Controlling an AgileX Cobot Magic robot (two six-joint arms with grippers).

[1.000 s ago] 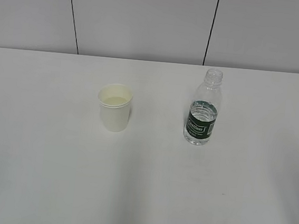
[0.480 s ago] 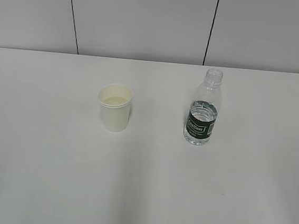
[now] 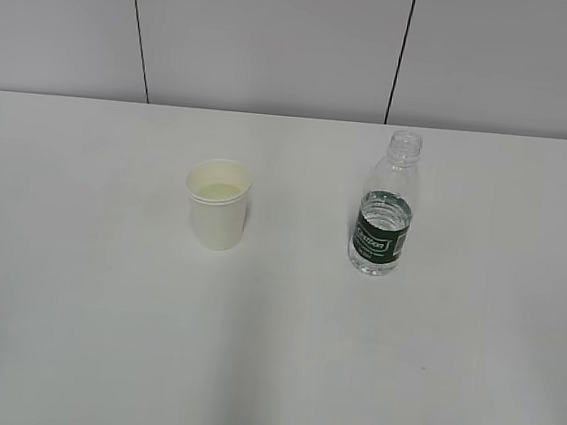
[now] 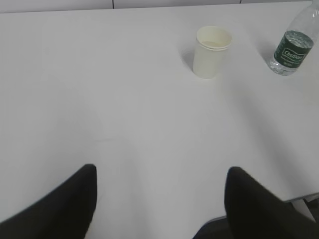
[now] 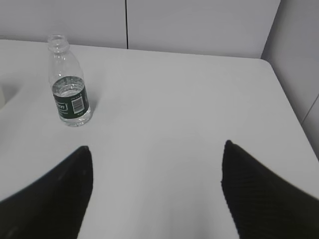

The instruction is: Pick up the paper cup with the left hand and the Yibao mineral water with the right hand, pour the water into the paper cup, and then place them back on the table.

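The cream-white paper cup (image 3: pixel 218 204) stands upright on the white table (image 3: pixel 76 283), left of centre; it also shows in the left wrist view (image 4: pixel 212 52). The capless Yibao bottle (image 3: pixel 384 207) with a dark green label stands upright to its right, with water in its lower part; it shows in the left wrist view (image 4: pixel 292 47) and the right wrist view (image 5: pixel 70 84). My left gripper (image 4: pixel 160 172) is open and empty, well short of the cup. My right gripper (image 5: pixel 155 149) is open and empty, short and right of the bottle. Neither arm shows in the exterior view.
Grey wall panels (image 3: pixel 280 41) rise behind the table's far edge. The table's right edge (image 5: pixel 289 109) meets a wall. The near table edge shows at the lower right of the left wrist view (image 4: pixel 299 199).
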